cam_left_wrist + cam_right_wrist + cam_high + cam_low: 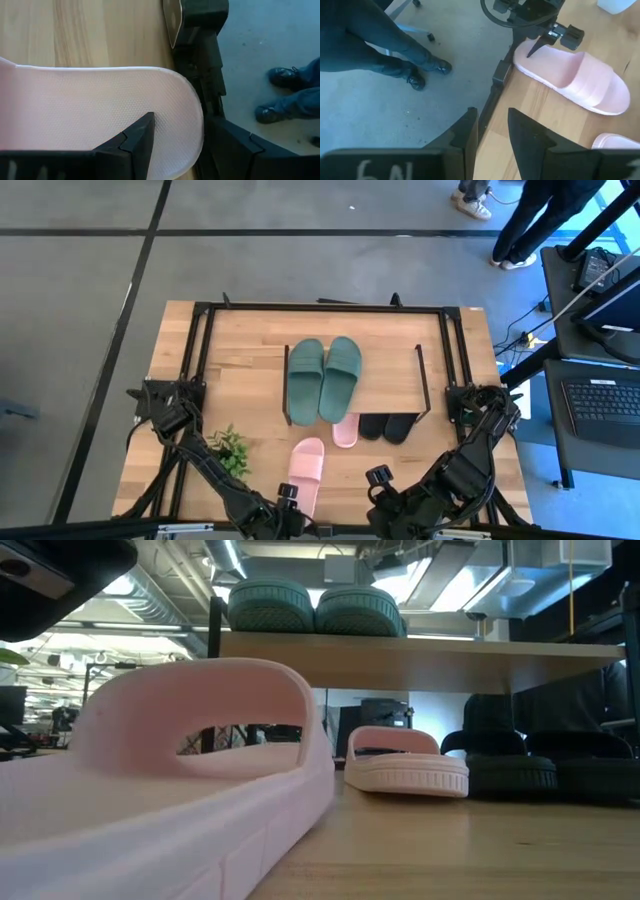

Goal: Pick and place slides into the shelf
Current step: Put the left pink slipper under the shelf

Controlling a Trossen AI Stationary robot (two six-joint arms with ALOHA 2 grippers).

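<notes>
The green slides (324, 379) sit on the shelf (400, 350) top and the black pair (386, 425) with one pink slide (345, 430) tuck under its 6 o'clock edge. The last pink slide (306, 472) lies loose on the surface (180, 450) at 6 o'clock. The left claw (150, 122) hangs over its heel, released, likely lining up a grasp, while the right claw (492, 122) waits spread and empty off the surface's near edge

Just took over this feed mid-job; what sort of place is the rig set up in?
Probably an open lab or industrial workshop: bare grey floor with taped lines, exposed ceiling ducts and strip lights, and a side desk with a laptop where a person stands.
</notes>
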